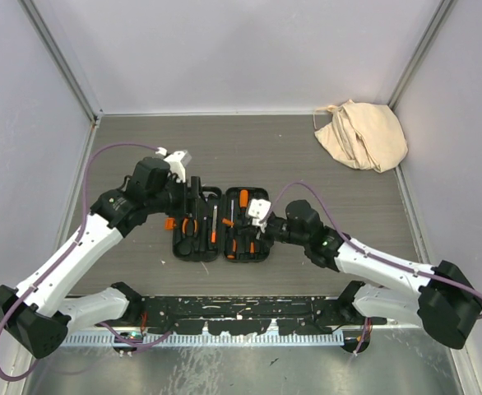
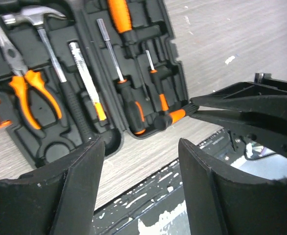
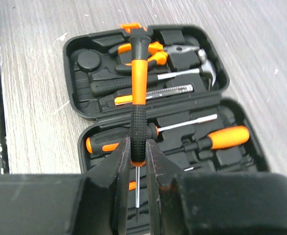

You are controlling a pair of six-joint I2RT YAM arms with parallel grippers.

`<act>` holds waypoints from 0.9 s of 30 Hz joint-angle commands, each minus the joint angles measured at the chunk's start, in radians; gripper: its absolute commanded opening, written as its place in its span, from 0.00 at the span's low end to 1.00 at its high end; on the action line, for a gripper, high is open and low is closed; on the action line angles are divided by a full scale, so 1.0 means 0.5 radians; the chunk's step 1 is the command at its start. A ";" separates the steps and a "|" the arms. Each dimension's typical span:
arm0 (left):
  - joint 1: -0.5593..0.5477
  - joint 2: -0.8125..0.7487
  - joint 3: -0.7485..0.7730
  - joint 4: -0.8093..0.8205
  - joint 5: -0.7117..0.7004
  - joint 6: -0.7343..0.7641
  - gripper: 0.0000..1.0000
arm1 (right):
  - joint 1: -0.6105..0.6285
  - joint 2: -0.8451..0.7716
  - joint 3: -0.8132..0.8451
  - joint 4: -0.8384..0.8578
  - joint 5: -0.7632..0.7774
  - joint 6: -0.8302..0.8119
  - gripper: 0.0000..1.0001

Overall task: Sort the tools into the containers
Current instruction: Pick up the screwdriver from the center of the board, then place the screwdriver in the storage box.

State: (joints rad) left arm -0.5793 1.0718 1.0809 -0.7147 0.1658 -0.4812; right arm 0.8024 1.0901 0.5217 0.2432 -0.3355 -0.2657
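The step in hand looks like a handover to the left gripper: the right gripper (image 3: 137,147) is clenched on a small screwdriver (image 3: 138,83), pinching its black grip just above the shaft, with the orange handle pointing away over the open case (image 3: 69,78). The case lies in the middle of the top view, both halves flat. The upper half in the right wrist view holds pliers (image 3: 155,49), a hammer (image 3: 204,66) and other tools, and the lower half holds two larger screwdrivers. The left gripper (image 2: 139,142) is released and empty, its jaws standing apart at the case's upper left in the top view. I judge the next move calls for the left gripper to close on the screwdriver's free end, then the right gripper to let go. Which slot in the case fits the screwdriver I cannot tell from here. Room is tight over the case, since the right gripper's tips reach in from the right of the left wrist view, close to the left fingers, so the left arm would do well to come in with care to take the screwdriver. The table (image 1: 307,156) lies bare above and to the right of the case. A bag (image 1: 360,136) sits well apart at the upper right, and a dark rail (image 1: 241,309) runs along the bottom edge.
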 commanded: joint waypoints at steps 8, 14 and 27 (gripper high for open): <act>-0.223 0.012 -0.002 0.355 0.476 0.145 0.62 | 0.113 -0.344 0.093 -0.377 -0.407 -1.586 0.01; -0.326 0.072 -0.026 0.394 0.571 0.205 0.61 | 0.116 -0.436 0.180 -0.498 -0.407 -1.756 0.01; -0.472 0.207 -0.024 0.370 0.660 0.297 0.45 | 0.116 -0.469 0.259 -0.617 -0.332 -1.942 0.01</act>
State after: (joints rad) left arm -0.7956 1.1706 1.0618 -0.5724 0.4587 -0.3672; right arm 0.8555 0.8745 0.6048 -0.0715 -0.5133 -1.1816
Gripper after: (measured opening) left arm 0.484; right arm 0.214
